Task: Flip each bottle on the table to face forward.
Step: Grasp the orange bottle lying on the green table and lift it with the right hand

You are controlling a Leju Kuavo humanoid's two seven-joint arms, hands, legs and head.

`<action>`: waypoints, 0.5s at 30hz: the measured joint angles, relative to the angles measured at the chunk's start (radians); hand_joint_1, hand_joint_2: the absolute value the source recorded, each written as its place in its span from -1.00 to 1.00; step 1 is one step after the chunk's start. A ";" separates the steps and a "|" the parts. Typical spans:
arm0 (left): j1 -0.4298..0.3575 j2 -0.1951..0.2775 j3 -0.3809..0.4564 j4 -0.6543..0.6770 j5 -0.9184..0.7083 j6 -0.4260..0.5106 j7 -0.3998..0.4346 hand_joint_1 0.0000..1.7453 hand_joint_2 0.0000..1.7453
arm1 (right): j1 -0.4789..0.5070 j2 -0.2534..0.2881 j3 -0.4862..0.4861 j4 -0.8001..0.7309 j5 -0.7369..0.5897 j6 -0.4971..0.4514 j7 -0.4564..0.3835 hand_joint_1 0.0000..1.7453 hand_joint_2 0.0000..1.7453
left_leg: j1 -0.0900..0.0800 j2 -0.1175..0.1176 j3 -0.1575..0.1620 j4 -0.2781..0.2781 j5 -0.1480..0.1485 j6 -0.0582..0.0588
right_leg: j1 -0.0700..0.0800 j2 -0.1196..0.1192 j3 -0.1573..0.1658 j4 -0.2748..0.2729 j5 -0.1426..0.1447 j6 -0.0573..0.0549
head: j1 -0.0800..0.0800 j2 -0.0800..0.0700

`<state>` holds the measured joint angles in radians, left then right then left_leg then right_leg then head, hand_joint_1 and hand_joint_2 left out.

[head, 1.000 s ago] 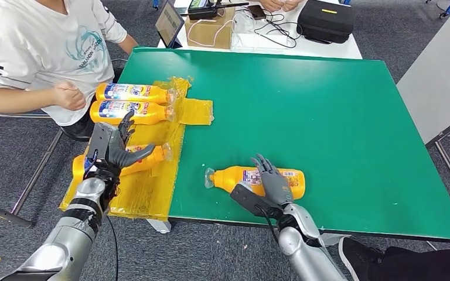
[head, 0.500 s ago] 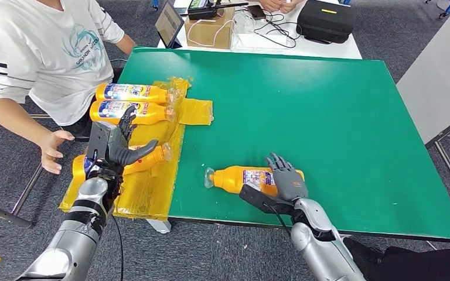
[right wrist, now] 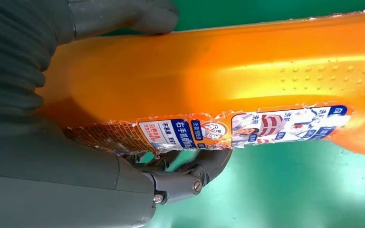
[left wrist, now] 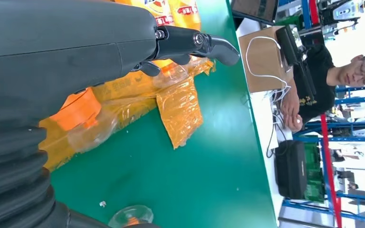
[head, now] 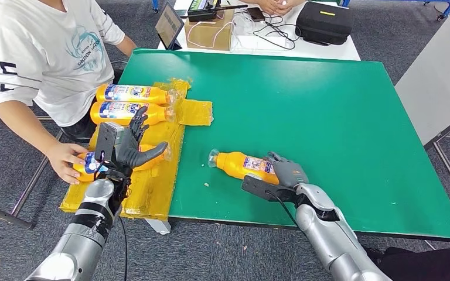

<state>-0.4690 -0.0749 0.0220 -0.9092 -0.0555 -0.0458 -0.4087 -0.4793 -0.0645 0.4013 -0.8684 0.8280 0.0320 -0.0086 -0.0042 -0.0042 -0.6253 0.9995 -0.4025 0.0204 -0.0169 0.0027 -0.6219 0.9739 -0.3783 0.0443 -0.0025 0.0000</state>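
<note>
Four orange detergent bottles total; right hand (head: 287,173) gripped lone bottle (head: 243,164) at lower centre, flip probably unfinished; left hand (head: 130,147) spread wide, empty.

The right hand (head: 287,174) covers the base end of the orange bottle (head: 243,165) it's wrapped around, and in the right wrist view that bottle runs off the picture's edge with label print large enough to read. The left hand (head: 130,147) blocks most of the third bottle (head: 88,165) on the yellow plastic sheet (head: 152,187). The person (head: 41,52) at the table's side is cropped at the top edge.
</note>
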 joint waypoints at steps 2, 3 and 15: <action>-0.001 0.000 -0.010 0.000 -0.007 0.007 0.002 -1.00 1.00 | -0.015 0.001 0.004 0.021 -0.013 0.002 -0.007 1.00 1.00 | 0.000 0.000 0.001 0.000 0.000 0.000 | 0.000 0.000 0.001 0.000 0.000 0.000 | 0.000 0.000; -0.001 -0.001 -0.015 0.000 -0.009 0.009 0.003 -1.00 1.00 | -0.021 0.001 0.007 0.030 -0.018 0.002 -0.010 1.00 1.00 | 0.000 0.000 0.001 0.000 0.000 0.000 | 0.000 0.000 0.001 0.000 0.000 0.000 | 0.000 0.000; -0.043 -0.001 -0.055 0.072 -0.043 0.030 0.016 -1.00 1.00 | -0.014 0.061 -0.025 0.063 -0.264 -0.119 -0.112 1.00 1.00 | 0.000 0.001 0.004 0.000 0.000 0.000 | 0.000 0.001 0.003 0.000 0.001 0.000 | 0.000 0.000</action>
<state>-0.5115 -0.0759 -0.0332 -0.8368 -0.0981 -0.0156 -0.3925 -0.4929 -0.0037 0.3759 -0.8054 0.5639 -0.0870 -0.1201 -0.0039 -0.0032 -0.6213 0.9994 -0.4025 0.0202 -0.0165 0.0041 -0.6185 0.9742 -0.3778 0.0442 -0.0029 0.0001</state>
